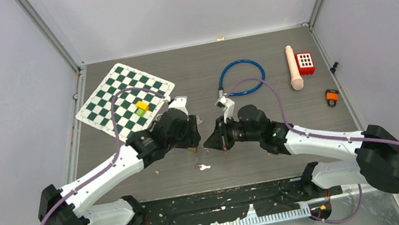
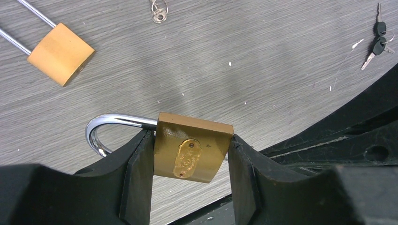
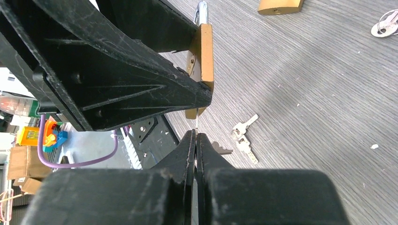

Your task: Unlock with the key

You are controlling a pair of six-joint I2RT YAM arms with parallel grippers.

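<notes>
A brass padlock (image 2: 193, 147) with a chrome shackle (image 2: 101, 129) hangs above the table, and my left gripper (image 2: 191, 154) is shut on its two sides. In the right wrist view the padlock (image 3: 202, 61) shows edge-on, its bottom facing my right gripper (image 3: 195, 137). That gripper is shut on a thin silver key (image 3: 196, 123), seen edge-on. The key's blade reaches up to the padlock's underside; whether it sits in the keyhole is hidden. In the top view the left gripper (image 1: 191, 133) and the right gripper (image 1: 214, 139) meet nose to nose at the table's middle.
A second brass padlock (image 2: 61, 54) with a long shackle lies on the table, with a key ring (image 2: 158, 11) and black-headed keys (image 2: 378, 40) nearby. Loose silver keys (image 1: 203, 166) lie below the grippers. A chessboard (image 1: 120, 92), blue cable loop (image 1: 242, 76), wooden peg (image 1: 294, 67) and red block (image 1: 305, 62) sit farther back.
</notes>
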